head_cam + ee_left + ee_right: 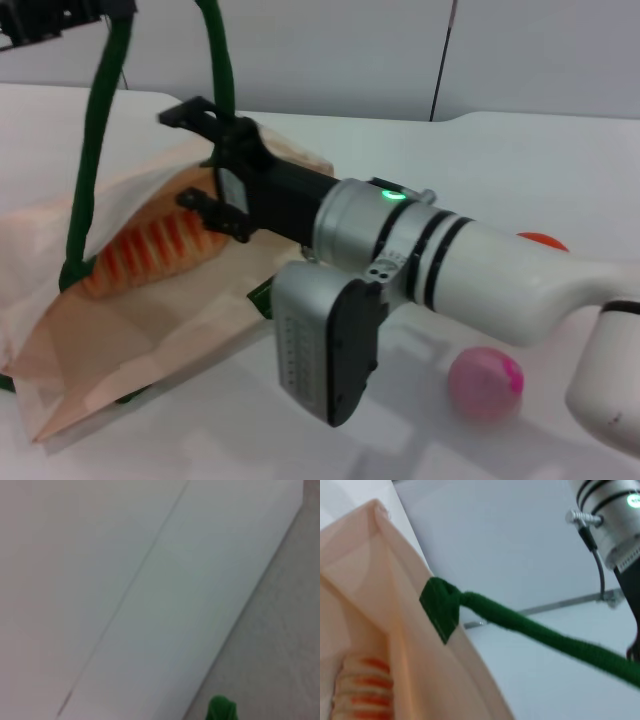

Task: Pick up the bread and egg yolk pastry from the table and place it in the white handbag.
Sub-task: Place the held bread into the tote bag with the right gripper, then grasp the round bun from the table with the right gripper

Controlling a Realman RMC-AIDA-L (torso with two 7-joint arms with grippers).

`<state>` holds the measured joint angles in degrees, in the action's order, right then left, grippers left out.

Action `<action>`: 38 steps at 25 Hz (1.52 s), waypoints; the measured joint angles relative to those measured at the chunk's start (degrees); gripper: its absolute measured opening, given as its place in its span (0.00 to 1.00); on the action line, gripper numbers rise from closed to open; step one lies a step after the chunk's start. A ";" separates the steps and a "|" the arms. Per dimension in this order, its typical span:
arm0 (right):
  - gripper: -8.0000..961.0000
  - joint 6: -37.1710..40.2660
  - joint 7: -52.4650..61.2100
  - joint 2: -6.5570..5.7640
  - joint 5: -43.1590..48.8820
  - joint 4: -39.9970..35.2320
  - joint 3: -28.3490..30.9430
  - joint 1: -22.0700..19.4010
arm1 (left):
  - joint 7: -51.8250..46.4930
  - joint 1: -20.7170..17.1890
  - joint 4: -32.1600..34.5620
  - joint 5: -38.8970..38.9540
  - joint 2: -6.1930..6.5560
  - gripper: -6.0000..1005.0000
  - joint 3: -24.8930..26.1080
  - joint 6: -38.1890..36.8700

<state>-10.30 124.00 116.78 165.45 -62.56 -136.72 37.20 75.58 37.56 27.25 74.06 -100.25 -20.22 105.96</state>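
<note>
The bread (150, 250) lies inside the open bag (140, 340) at the left of the surface (520, 160). The right gripper (200, 160) hovers at the bag's mouth, fingers spread and holding nothing. The left gripper (60, 22), far left, lifts a green handle (95, 150); its fingers are closed on it. A pink ball (485, 382) sits near right.

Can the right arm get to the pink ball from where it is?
Probably yes. The right gripper is at the bag mouth by the bread, open, and the pink ball lies alone on bare table, beside that arm.
</note>
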 joint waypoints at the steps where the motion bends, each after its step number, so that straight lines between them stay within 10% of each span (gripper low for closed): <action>1: 0.92 0.00 -0.27 0.01 0.00 -0.01 0.32 -0.65 | 0.00 -0.08 0.00 0.00 0.02 0.12 0.28 -0.04; 23: 0.92 -5.64 -0.73 -0.57 -17.88 -0.78 9.98 -12.91 | 0.01 -1.69 -0.03 0.04 0.15 0.13 3.82 -1.81; 38: 0.92 20.52 5.10 -1.53 -35.10 -6.38 19.69 -10.38 | 0.22 -3.17 -0.35 0.14 0.14 0.14 5.38 -2.08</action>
<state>10.21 129.10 115.25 130.35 -68.94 -117.03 26.82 75.80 34.40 26.90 74.19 -100.11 -14.83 103.88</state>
